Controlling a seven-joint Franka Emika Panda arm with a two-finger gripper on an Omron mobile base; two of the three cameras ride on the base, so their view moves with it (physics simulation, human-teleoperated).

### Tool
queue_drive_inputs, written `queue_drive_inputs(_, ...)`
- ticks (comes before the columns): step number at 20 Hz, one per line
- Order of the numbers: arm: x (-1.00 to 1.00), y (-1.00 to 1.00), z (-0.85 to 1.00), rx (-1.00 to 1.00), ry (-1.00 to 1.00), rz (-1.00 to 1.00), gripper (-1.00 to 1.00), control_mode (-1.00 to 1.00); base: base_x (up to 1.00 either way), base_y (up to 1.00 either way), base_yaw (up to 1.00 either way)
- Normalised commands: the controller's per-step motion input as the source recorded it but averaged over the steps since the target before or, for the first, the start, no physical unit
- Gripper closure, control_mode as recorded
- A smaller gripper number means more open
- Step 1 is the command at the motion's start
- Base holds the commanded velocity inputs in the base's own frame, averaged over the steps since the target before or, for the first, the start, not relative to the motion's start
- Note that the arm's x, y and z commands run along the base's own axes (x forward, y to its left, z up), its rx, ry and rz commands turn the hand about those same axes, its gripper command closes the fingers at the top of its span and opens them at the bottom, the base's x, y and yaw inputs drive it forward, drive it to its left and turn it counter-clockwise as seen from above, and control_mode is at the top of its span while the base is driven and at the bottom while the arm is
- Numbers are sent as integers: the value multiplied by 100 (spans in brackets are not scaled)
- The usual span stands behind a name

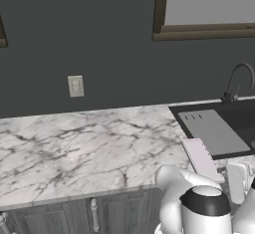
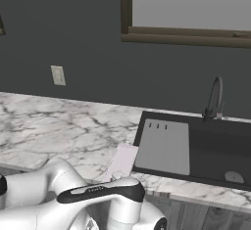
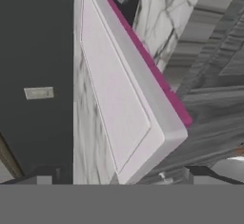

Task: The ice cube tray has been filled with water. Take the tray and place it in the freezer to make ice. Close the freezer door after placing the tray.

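The ice cube tray (image 1: pixel 201 157) is pale pinkish-white, thin and long. It lies flat on the marble counter (image 1: pixel 74 148), just left of the sink and near the front edge. In the right base view the tray (image 2: pixel 122 160) runs away from the arm. In the hand view the tray (image 3: pixel 119 99) looms close, with a magenta side edge. My gripper (image 3: pixel 122 176) stands open at the tray's near end, one dark fingertip (image 3: pixel 45 175) on either side of its corner and nothing held. My hand (image 1: pixel 237 180) hovers at the counter's front edge. The freezer and the freezer door are out of view.
A black sink (image 1: pixel 244 121) holds a light grey mat (image 1: pixel 214 131) beside the tray, with a dark faucet (image 1: pixel 238 81) behind it. A wall outlet (image 1: pixel 75 86) and a window (image 1: pixel 209 4) sit on the dark wall. Grey cabinet fronts (image 1: pixel 109 213) run below the counter.
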Motion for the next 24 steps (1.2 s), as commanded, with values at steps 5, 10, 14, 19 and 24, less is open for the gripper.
queue_drive_inputs(5, 7, 0, -9, 0, -6, 5, -100, -100, 0, 0, 0)
queue_drive_inputs(10, 12, 0, -14, 0, -11, 4, -100, -100, 0, 0, 0)
queue_drive_inputs(14, 6, 0, -14, 0, -12, 4, -100, -100, 0, 0, 0)
queue_drive_inputs(19, 0, 0, -13, 0, -13, 4, -100, -100, 0, 0, 0)
queue_drive_inputs(24, 1, 0, -5, 0, -11, 3, -100, -100, 0, 0, 0)
